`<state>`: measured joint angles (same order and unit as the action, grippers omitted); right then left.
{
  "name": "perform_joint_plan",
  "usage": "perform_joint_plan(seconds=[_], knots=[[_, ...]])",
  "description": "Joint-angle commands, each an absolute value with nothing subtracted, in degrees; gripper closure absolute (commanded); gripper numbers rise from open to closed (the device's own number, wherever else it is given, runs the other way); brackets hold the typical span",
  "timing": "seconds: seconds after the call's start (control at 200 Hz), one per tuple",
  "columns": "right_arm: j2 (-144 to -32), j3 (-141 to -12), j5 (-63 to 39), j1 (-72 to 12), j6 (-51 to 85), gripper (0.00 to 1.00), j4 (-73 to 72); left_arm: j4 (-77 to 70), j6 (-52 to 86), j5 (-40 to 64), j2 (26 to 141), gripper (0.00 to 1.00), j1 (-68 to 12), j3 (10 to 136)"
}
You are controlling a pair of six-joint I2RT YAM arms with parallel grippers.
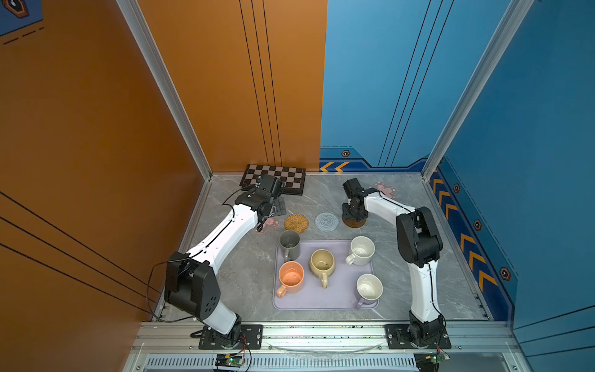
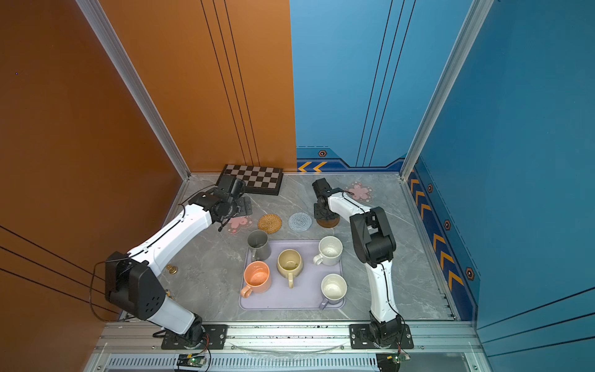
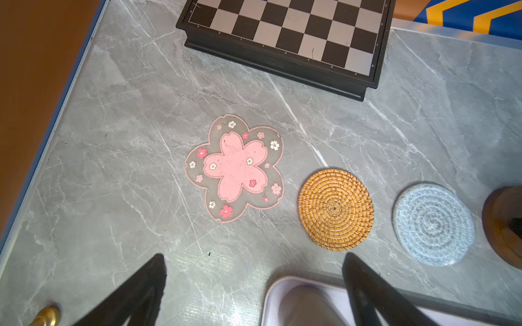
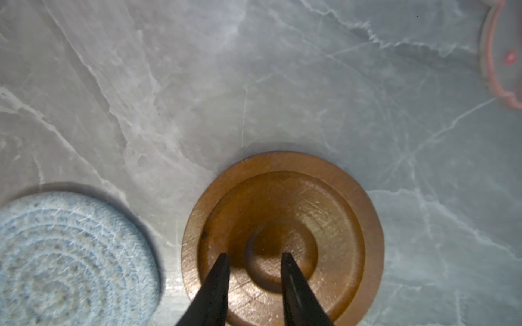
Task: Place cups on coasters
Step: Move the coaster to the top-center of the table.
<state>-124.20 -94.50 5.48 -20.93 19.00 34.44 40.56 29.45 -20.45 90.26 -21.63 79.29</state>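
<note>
Five cups [image 1: 289, 246] [image 1: 291, 277] [image 1: 322, 264] [image 1: 362, 249] [image 1: 369, 286] sit on one tray [image 1: 341, 290], five coasters [image 1: 272, 222] [image 1: 296, 223] [image 1: 326, 221] [image 1: 354, 223] [image 1: 386, 190] lying beyond.

Mugs [image 1: 322, 262] upright on tray [image 1: 322, 301]; coasters [image 1: 296, 223] flat beyond, apparently five.

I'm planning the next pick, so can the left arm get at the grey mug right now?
Probably yes. The left gripper hangs open just by the grey mug, which stands upright at a corner of the tray with nothing between them.
</note>
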Motion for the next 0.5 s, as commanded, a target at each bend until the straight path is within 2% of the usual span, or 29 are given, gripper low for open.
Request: perform_joint_plan(seconds=[0.0, 0.491], knots=[[-125.8, -96.0, 6.6, -20.1, 19.8, 0.67, 34.1, 41.6, 30.1, -19.0, 91.1, 0.02, -20.9, 81.0], [-132.2, -101.8, 4.8, -18.3, 22.1, 0.69, 34.0, 41.6, 31.1, -18.8, 93.6, 0.02, -20.3, 81.3]])
